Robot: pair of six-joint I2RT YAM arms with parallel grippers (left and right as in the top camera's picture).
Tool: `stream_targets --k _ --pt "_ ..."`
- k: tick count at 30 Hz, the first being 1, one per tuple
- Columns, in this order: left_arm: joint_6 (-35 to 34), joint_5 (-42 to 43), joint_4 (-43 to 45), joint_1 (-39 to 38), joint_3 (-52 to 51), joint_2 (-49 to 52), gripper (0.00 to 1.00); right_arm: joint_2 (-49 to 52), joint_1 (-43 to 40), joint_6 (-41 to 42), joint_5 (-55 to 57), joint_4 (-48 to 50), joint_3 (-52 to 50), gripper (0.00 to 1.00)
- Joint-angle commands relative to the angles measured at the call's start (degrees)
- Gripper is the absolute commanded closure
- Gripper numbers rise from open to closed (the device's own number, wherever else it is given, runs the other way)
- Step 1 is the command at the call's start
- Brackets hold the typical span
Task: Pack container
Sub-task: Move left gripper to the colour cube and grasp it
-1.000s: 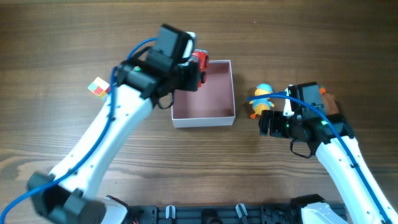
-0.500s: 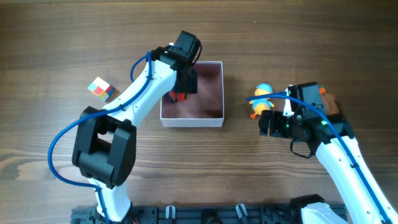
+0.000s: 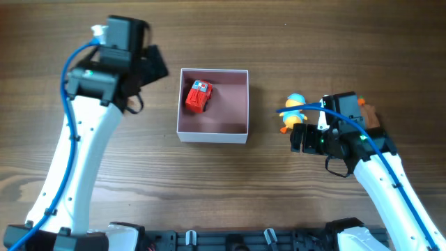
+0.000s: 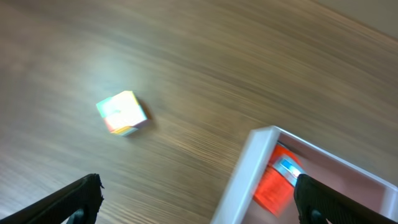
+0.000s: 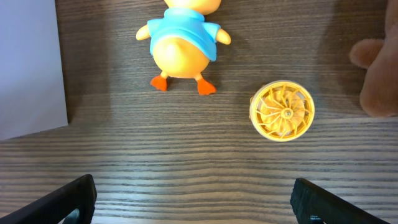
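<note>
A: Where is the square, shallow, thin-walled white container with the dusty pink floor?

B: In the middle of the brown wooden counter, open side up. A small red toy car lies in its ten o'clock corner, and the rest of the floor is bare.

A: Would it be awkward to shift?

B: I'd guess it's light and a bit flimsy, card perhaps. Those walls look likely to bow if pinched mid-span, and it would probably skate across the wood at a nudge. The best hold, I think, is over one wall close to a corner, one finger inside and one outside.

A: And the tools?

B: The left tool hangs at the container's ten o'clock, jaws spread wide with nothing between them. A small multicoloured cube is in its sight. The right tool is just as wide and empty. It's at the container's three o'clock, above an orange duck toy in a blue shirt and a round yellow finned disc.
</note>
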Motion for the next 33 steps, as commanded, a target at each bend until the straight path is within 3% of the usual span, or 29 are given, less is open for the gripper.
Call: stream_targets --k 1,7,10,14,29,31,33 --pt "1.5 3.8 1.0 16.5 -1.7 7.2 0.0 0.3 0.1 0.9 1.2 0.1 1.1 0.0" --pt "-12.5 8.6 2.8 23.6 -1.8 21.9 0.0 0.3 0.1 0.9 1.2 -0.1 1.1 0.0" --pt "-9.4 12.1 7.7 22.9 -1.8 28.0 0.0 0.3 0.1 0.9 1.2 0.0 1.1 0.0" --pt "-8.5 12.1 10.9 21.2 -1.8 28.5 0.0 0.3 0.1 0.9 1.2 0.0 1.1 0.0" --pt "-8.2 14.7 12.5 21.1 -1.8 35.3 0.0 0.3 0.1 0.9 1.2 -1.8 1.1 0.0" --pt "-8.2 14.7 12.7 21.1 -1.8 35.3 0.07 0.3 0.1 0.9 1.2 -2.0 1.1 0.0" --pt "-8.2 14.7 12.3 21.1 -1.8 35.3 0.22 0.3 0.1 0.9 1.2 -2.1 1.1 0.0"
